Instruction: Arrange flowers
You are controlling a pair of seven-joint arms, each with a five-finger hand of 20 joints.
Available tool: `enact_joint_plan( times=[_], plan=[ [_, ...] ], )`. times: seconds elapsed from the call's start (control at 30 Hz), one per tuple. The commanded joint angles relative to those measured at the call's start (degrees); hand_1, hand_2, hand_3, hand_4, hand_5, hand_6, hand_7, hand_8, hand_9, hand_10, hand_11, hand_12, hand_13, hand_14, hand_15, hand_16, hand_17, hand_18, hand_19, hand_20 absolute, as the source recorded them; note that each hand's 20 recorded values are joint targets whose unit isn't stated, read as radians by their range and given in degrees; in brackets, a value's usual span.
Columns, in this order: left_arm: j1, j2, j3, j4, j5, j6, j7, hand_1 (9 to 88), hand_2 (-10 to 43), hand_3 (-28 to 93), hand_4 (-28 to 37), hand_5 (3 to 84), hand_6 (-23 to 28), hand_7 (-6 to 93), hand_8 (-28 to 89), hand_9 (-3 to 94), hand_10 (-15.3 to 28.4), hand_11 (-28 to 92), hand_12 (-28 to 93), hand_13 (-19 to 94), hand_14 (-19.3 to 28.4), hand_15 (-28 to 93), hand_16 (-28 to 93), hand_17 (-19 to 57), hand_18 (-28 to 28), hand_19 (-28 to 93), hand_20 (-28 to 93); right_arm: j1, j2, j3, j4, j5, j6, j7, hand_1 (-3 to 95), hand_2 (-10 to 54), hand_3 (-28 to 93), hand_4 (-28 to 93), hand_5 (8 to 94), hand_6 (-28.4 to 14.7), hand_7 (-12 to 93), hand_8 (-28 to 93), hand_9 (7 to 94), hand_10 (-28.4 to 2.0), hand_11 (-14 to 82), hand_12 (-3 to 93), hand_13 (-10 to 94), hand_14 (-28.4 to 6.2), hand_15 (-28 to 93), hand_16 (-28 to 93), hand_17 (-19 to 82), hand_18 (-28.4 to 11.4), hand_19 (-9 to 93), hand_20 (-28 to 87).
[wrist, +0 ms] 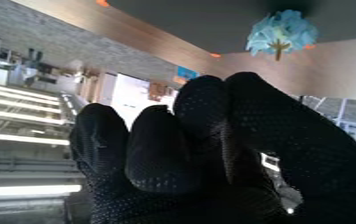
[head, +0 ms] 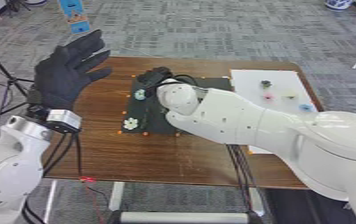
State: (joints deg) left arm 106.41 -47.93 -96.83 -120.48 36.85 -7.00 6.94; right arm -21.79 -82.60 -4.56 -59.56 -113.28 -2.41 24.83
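Note:
My left hand [head: 68, 72] is raised beyond the table's left side with its fingers open. My right hand [head: 155, 76] is over the upper left part of the black mat [head: 161, 125], partly hidden by its wrist and cables. A light blue flower [head: 140, 94] lies on the mat close beside it, and a white flower [head: 130, 123] lies lower on the mat. In the right wrist view, my right hand [wrist: 192, 135] has relaxed fingers holding nothing; the light blue flower [wrist: 283, 32] is beyond the fingertips, apart from them.
A white board [head: 288, 77] on the table's right side carries a dark flower [head: 266, 83], a pink flower [head: 269, 96], a pale yellow flower [head: 289, 94] and a blue flower [head: 306, 107]. My right forearm crosses between board and mat. Cables hang over the table's front edge.

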Motion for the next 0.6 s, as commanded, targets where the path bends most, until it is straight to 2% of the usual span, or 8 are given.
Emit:
enact_joint_plan(
  times=[0.03, 0.07, 0.13, 0.23, 0.4, 0.53, 0.6],
  plan=[
    [-1.61, 0.16, 1.07, 0.12, -0.14, 0.05, 0.23, 20.3, -5.9, 68, -28.3, 27.4, 3.1, 13.5, -7, 20.0, 9.9, 11, 17, 16, 13.1, 11, 6, -13.2, 25.5, 40, 5, 0.78, -0.84, 1.03, 3.07, -2.12, -4.26, -7.36, 30.6, 10.4, 93, 2, 29.1, 5.4, 18, -15, 74.9, -10.8, 63.1, 44.8, 75, -10.4, 91, 36, 41, -25.5, 93, 74],
    [-1.35, 0.10, 0.87, -0.02, -0.10, 0.13, 0.22, 20.3, -5.9, 68, -28.3, 27.5, 3.1, 13.5, -7, 20.0, 9.8, 11, 17, 16, 13.1, 11, 6, -13.2, 25.5, 40, 5, 0.70, -0.86, 1.12, 3.09, -1.89, -4.58, -8.10, 30.5, 10.7, 93, 2, 29.2, 5.4, 18, -15, 74.9, -10.8, 63.1, 45.1, 75, -10.4, 91, 36, 40, -25.6, 93, 74],
    [-2.02, 0.10, 1.45, 0.31, -0.16, 0.27, 0.17, 20.3, -5.8, 68, -28.3, 27.5, 3.2, 13.5, -7, 20.1, 9.9, 11, 17, 16, 13.1, 11, 6, -13.2, 25.5, 40, 5, 0.57, -0.68, 0.83, 3.23, -2.46, -3.38, -9.48, 30.5, 11.7, 93, 1, 29.3, 5.5, 18, -15, 74.9, -10.8, 62.9, 45.4, 74, -10.5, 91, 36, 40, -25.6, 93, 74],
    [-1.88, 0.01, 1.34, 0.31, -0.10, 0.27, 0.33, 20.2, -5.8, 68, -28.3, 27.5, 3.2, 13.5, -7, 20.0, 9.9, 11, 17, 16, 13.0, 11, 6, -13.2, 25.5, 40, 5, 0.67, -0.66, 0.13, 2.29, -2.49, -2.71, -9.31, 30.3, 12.5, 93, 1, 29.3, 5.5, 18, -15, 74.6, -10.9, 62.8, 45.1, 74, -10.5, 91, 36, 40, -25.5, 93, 74],
    [-1.03, -0.03, 0.52, 0.05, -0.15, 0.14, 0.32, 20.3, -5.7, 67, -28.3, 27.5, 3.1, 13.5, -7, 20.0, 9.9, 11, 17, 16, 13.1, 11, 6, -13.2, 25.5, 40, 5, 1.35, 0.33, -1.44, -0.38, -3.43, -2.37, -10.23, 30.3, 13.1, 93, 0, 30.3, 5.6, 19, -15, 74.5, -11.1, 63.0, 44.8, 74, -10.5, 91, 36, 39, -25.5, 93, 74],
    [0.33, -0.26, -0.72, -0.41, -0.17, 0.08, 0.27, 20.3, -5.6, 67, -28.3, 27.5, 3.1, 13.5, -7, 20.0, 9.9, 11, 17, 16, 13.0, 11, 6, -13.2, 25.5, 40, 5, 2.45, 1.97, -3.41, -3.40, -4.28, -2.32, -11.04, 30.8, 12.4, 93, 0, 30.7, 5.5, 19, -16, 74.4, -11.1, 62.7, 45.0, 74, -10.5, 91, 36, 39, -25.6, 93, 74],
    [0.79, -0.23, -0.99, -0.55, -0.19, 0.41, 0.34, 20.3, -5.6, 67, -28.3, 27.4, 3.1, 13.5, -7, 20.0, 9.8, 11, 17, 16, 13.1, 11, 6, -13.2, 25.5, 40, 5, 2.87, 2.34, -4.29, -3.96, -4.96, -2.16, -11.26, 30.9, 12.1, 93, 0, 31.5, 5.7, 19, -16, 74.4, -11.0, 62.7, 44.8, 74, -10.5, 91, 36, 39, -25.7, 93, 74]
  ],
)
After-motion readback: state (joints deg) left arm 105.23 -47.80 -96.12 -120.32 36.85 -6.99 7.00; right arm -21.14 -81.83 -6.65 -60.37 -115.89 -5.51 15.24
